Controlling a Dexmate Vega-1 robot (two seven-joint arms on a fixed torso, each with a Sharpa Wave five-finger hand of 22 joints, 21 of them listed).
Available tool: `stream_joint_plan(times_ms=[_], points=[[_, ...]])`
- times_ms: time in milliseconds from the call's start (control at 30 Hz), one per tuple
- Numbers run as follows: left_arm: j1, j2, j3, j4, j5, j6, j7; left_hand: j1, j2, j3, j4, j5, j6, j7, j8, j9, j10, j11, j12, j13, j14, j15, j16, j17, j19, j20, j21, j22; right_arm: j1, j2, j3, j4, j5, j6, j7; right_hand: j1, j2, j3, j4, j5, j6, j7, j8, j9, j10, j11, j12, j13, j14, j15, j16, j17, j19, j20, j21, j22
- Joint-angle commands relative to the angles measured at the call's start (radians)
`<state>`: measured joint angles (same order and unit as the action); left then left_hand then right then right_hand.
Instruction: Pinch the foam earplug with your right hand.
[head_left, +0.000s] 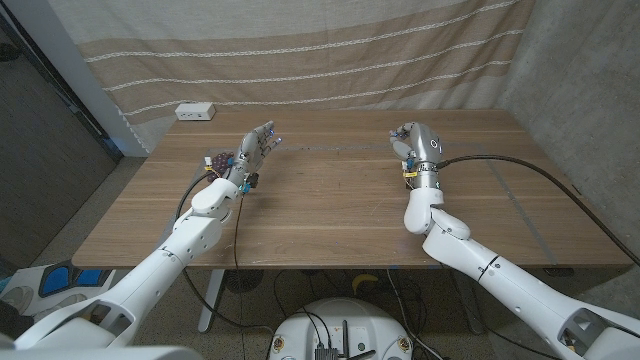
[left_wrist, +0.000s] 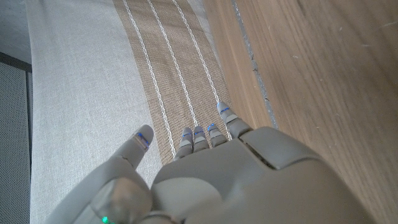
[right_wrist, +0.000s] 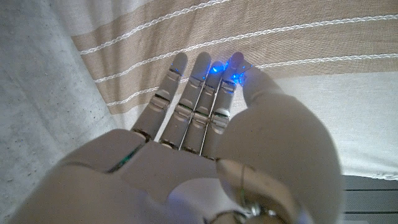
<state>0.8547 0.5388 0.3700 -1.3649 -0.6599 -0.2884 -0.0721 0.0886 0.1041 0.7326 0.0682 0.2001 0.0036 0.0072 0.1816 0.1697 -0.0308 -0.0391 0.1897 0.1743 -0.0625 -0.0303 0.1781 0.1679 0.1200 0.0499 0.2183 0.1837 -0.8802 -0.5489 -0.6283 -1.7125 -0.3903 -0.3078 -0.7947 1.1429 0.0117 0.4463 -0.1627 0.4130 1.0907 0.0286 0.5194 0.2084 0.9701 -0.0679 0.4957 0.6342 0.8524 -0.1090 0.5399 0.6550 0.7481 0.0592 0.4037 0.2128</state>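
Hands (head_left: 257, 146) (head_left: 408, 140) raised, left open, right thumb at fingertips | table (head_left: 330, 210) bare between (far edge near curtain (head_left: 300, 50))

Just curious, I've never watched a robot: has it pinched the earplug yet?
Hard to say. The right hand is raised over the wooden table, thumb close to its fingers; whether an earplug sits between them is too small to tell. The left hand hovers open.

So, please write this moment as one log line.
left robot hand: open, raised | right robot hand: raised, thumb at fingertips, hold unclear
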Motion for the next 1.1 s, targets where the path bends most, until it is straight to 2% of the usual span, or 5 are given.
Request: stream_joint_plan(times_ms=[33,400,867,1100], points=[[0.001,0.002,-0.001,0.001,0.001,-0.003,-0.003,0.008,0.066,0.003,-0.005,-0.001,-0.006,0.005,-0.001,0.004,-0.001,0.0,0.003,0.004,-0.002,-0.003,-0.001,-0.001,0.0,0.009,-0.002,0.004,-0.035,-0.009,0.099,-0.033,0.216,0.173,0.147,-0.004,0.006,0.034,0.013,0.014,-0.003,0.003,0.158,0.189,0.062,-0.058,0.006,0.008,0.007,-0.103,0.0,0.01,0.001,-0.002,0.012,0.005],[-0.002,0.001,-0.001,0.003,-0.001,-0.003,-0.005,0.007,0.065,0.002,-0.007,-0.001,-0.007,0.007,-0.001,0.004,-0.001,0.001,0.003,0.004,-0.003,-0.002,-0.002,0.0,0.0,0.008,-0.002,0.004,-0.051,-0.006,0.172,-0.004,0.45,0.319,0.313,-0.009,0.008,0.041,0.015,0.04,-0.019,0.006,0.174,0.211,0.067,-0.057,0.01,0.026,0.009,-0.098,0.002,0.037,0.003,-0.005,0.024,0.006],[-0.002,0.001,-0.003,0.003,-0.005,0.0,-0.004,0.007,0.063,0.0,-0.012,-0.002,-0.007,0.007,-0.001,0.004,-0.002,-0.001,0.003,0.004,-0.003,-0.003,-0.002,0.0,0.0,0.008,-0.002,0.004,-0.043,-0.002,0.213,0.059,0.695,0.445,0.517,-0.027,0.0,0.053,0.019,0.077,-0.027,0.015,0.198,0.237,0.074,-0.048,0.015,0.048,0.022,-0.091,-0.002,0.059,0.002,-0.002,0.039,0.007],[-0.003,0.002,-0.001,0.006,-0.002,-0.005,-0.01,0.007,0.064,-0.001,-0.013,-0.002,-0.007,0.007,-0.001,0.004,-0.002,-0.001,0.003,0.004,-0.003,-0.003,-0.002,0.0,-0.001,0.009,-0.003,0.004,-0.036,0.01,0.237,0.105,0.878,0.495,0.67,-0.034,-0.003,0.057,0.02,0.091,-0.033,0.017,0.205,0.247,0.075,-0.047,0.017,0.056,0.023,-0.09,-0.004,0.067,0.004,-0.003,0.047,0.008]])
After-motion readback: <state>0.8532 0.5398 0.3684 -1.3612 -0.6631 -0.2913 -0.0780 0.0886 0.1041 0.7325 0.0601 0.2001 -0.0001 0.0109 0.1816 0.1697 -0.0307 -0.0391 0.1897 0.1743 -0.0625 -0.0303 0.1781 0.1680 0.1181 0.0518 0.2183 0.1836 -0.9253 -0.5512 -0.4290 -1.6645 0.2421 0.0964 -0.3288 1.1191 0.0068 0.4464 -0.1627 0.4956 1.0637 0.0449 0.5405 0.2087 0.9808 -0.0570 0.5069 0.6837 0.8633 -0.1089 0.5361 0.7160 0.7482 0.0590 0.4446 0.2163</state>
